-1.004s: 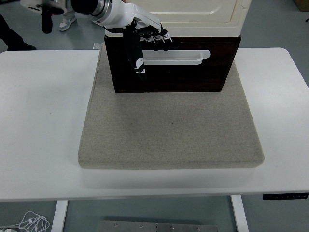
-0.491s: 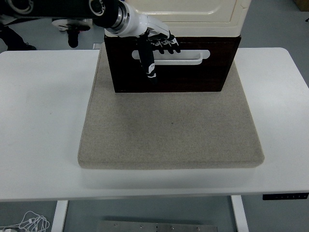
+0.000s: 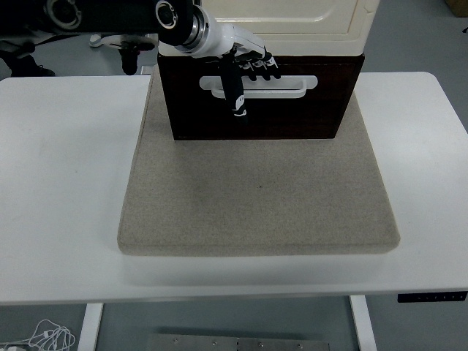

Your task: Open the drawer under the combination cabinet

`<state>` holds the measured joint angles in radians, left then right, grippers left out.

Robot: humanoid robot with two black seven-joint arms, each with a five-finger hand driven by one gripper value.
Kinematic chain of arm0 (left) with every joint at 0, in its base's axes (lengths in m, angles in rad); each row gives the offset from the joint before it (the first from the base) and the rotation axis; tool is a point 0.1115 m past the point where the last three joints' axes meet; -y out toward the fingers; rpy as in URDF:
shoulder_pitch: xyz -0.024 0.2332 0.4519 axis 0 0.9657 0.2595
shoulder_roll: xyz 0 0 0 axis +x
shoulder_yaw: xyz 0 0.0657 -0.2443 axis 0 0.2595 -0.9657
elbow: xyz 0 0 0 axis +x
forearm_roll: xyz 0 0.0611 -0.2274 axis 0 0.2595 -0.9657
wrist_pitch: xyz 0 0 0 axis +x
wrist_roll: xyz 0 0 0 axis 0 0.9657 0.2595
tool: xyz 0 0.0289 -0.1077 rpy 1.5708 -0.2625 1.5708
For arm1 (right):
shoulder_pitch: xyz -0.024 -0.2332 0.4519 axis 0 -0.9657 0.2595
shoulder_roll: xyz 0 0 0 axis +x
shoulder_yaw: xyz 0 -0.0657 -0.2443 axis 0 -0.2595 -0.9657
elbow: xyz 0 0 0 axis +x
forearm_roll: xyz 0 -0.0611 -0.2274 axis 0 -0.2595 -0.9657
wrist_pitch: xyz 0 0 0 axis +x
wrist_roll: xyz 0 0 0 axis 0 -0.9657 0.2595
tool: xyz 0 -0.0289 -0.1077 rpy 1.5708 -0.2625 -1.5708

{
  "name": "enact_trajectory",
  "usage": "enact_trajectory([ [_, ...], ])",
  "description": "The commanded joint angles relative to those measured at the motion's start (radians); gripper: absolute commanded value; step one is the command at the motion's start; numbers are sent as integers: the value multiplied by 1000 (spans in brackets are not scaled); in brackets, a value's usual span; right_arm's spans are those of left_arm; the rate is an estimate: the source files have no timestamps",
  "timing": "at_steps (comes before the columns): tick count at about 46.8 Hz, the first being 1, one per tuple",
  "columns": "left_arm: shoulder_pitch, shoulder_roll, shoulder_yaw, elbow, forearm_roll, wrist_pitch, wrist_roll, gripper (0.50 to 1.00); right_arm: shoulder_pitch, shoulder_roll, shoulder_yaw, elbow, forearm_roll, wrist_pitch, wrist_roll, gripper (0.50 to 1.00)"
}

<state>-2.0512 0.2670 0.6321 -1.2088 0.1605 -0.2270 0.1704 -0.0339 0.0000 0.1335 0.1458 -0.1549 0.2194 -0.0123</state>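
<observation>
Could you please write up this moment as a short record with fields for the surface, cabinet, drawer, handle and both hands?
surface: white table with a grey mat on it
cabinet: cream upper part at the far edge of the mat
drawer: dark brown drawer front, flush under the cream part, appears closed
handle: white bar handle across the drawer front
left hand: left hand at the handle's left half, fingers open just above the bar, thumb pointing down
right hand: not in view

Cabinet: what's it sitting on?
The cabinet sits on a beige mat spread on the white table. The mat hides the tabletop beneath the cabinet.
</observation>
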Motion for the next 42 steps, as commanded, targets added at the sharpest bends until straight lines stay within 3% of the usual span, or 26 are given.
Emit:
enact_trajectory([
  [1, -1, 0, 0, -1, -1, 0, 0, 1000, 0, 0, 0, 0, 0, 0, 0, 926],
  [42, 34, 0, 0, 8, -1, 5, 0, 1000, 0, 0, 0, 0, 0, 0, 0, 926],
])
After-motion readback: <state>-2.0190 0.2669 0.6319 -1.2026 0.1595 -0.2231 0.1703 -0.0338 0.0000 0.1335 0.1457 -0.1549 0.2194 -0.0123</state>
